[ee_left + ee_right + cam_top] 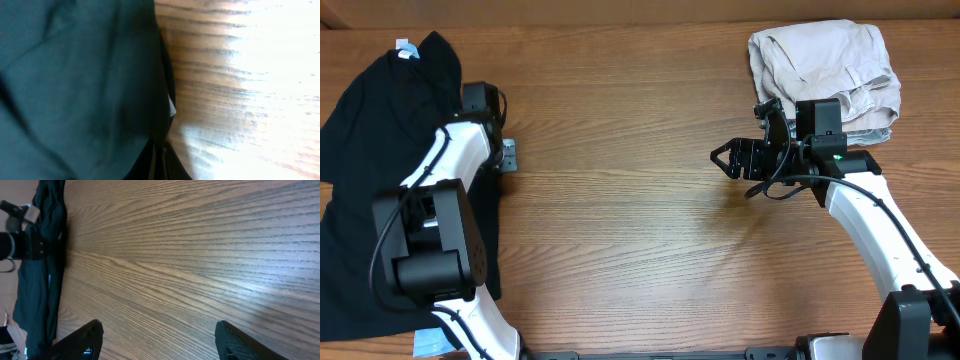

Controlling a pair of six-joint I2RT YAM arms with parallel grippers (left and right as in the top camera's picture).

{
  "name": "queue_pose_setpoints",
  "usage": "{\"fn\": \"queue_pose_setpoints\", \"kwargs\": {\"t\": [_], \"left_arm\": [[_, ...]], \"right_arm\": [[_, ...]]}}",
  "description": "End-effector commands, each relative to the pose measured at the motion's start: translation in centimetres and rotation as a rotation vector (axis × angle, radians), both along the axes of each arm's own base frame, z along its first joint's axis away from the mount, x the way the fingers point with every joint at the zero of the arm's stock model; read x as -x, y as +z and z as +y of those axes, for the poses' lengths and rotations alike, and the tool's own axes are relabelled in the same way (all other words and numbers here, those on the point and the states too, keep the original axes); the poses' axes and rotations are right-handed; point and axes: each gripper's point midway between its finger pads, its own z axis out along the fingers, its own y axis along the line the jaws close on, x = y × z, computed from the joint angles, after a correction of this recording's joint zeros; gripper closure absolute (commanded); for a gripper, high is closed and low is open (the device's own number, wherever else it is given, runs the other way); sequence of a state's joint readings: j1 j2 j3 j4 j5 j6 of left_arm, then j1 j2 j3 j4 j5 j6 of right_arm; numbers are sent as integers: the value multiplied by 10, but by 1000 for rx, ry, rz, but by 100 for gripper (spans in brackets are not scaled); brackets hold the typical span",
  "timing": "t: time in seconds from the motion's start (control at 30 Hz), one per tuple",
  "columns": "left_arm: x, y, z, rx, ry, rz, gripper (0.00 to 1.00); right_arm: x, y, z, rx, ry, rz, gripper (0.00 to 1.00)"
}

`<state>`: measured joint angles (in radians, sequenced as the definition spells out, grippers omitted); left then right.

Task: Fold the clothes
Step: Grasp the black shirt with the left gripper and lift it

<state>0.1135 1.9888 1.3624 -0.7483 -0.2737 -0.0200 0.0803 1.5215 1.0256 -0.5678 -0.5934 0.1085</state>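
A black short-sleeved shirt (380, 130) lies spread over the table's left side, with a pale blue tag at its collar. My left gripper (485, 110) is down at the shirt's right edge. In the left wrist view the fingers (159, 162) are pressed together with the dark hem of the black shirt (75, 85) running into them. My right gripper (725, 158) hangs open over bare wood at the middle right, its two fingertips (82, 342) wide apart with nothing between them. A folded beige garment (825, 65) sits at the back right on a pale denim piece (875, 130).
The wooden table (620, 230) stretches between the two arms. A scrap of light blue (430, 343) shows at the front left by the left arm's base. In the right wrist view the black shirt (37, 280) and the left arm (20, 245) appear far left.
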Motion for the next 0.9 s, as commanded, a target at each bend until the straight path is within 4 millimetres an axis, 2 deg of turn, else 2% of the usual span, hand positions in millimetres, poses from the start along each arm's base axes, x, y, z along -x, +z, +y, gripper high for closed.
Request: {"fn": "queue_pose_setpoints", "kwargs": {"t": [0.0,0.1,0.17,0.3,0.33,0.43,0.53,0.73,0.87], "left_arm": [[-24,32,8,-21,4,-52,96],[-33,64,9,-22,5,-65,96],[-38,96,9,-20,22,-83,96],[-41,138,8,-17,19,-107,96],[-41,159,7,-17,18,-124,96],[-44,180,6,-9,15,-158,96],[-46,181,1,20,6,-169,96],[-45,157,-10,87,-8,-127,96],[-41,137,-19,143,-21,-77,68]], "right_arm": [[-7,9,1,5,1,-31,25],[-7,9,1,5,1,-31,25],[-7,9,1,5,1,-31,25],[-7,9,1,5,1,-31,25],[-7,9,1,5,1,-31,25],[-7,9,1,5,1,-32,25],[-7,9,1,5,1,-32,25],[-6,8,1,5,1,-28,25],[-6,8,1,5,1,-27,25]]}}
